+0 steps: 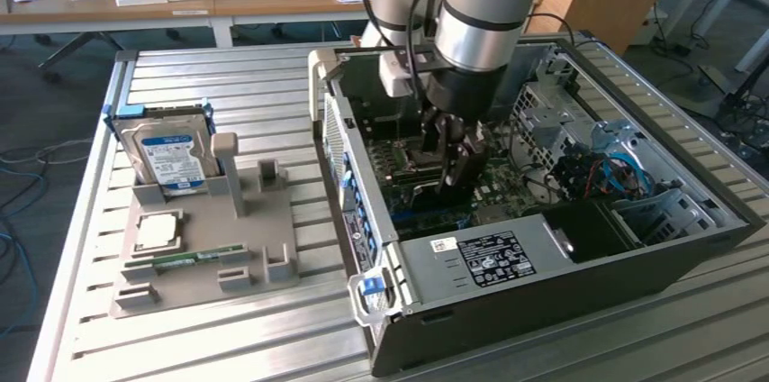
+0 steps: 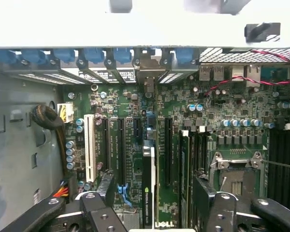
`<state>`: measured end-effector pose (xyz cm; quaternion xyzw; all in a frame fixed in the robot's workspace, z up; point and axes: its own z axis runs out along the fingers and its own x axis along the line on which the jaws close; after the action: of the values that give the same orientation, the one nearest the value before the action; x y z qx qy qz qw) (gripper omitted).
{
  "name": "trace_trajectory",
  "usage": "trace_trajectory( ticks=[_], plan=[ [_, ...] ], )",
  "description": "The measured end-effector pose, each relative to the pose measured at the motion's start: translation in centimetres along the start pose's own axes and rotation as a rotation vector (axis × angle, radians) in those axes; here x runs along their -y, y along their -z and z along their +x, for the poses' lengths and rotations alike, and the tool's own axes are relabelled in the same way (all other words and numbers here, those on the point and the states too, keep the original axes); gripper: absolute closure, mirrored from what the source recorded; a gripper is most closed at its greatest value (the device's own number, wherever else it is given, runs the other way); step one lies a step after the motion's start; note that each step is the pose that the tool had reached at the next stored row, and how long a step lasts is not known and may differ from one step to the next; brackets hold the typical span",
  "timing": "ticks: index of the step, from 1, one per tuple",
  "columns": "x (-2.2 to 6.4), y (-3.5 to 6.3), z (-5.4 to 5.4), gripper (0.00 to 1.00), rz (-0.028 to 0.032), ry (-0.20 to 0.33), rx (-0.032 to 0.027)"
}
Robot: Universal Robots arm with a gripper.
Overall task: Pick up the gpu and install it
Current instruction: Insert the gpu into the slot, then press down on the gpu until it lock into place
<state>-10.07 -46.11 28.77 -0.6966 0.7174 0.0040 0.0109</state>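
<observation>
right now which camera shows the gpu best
The wrist view: the gpu stands edge-on in a motherboard slot, between the open gripper's fingers, its bracket reaching the case's rear wall. In the exterior view the arm and gripper cover that spot inside the case.

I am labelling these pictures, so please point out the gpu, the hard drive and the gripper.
gpu (image 2: 149, 183): wrist view, on the top edge of the card standing in its slot.
hard drive (image 1: 167, 155): exterior view, on its blue-and-white label.
gripper (image 2: 154, 200): wrist view, midway between its open fingertips, either side of the card.
</observation>
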Motion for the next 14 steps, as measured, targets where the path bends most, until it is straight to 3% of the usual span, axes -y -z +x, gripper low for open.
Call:
trace_trajectory(
  ticks=[6,14],
  plan=[
    [0.00,0.60,-0.02,0.25,0.0000,0.000,-0.0010],
    [0.00,0.65,-0.03,0.25,0.0000,0.000,-0.0011]
  ],
)
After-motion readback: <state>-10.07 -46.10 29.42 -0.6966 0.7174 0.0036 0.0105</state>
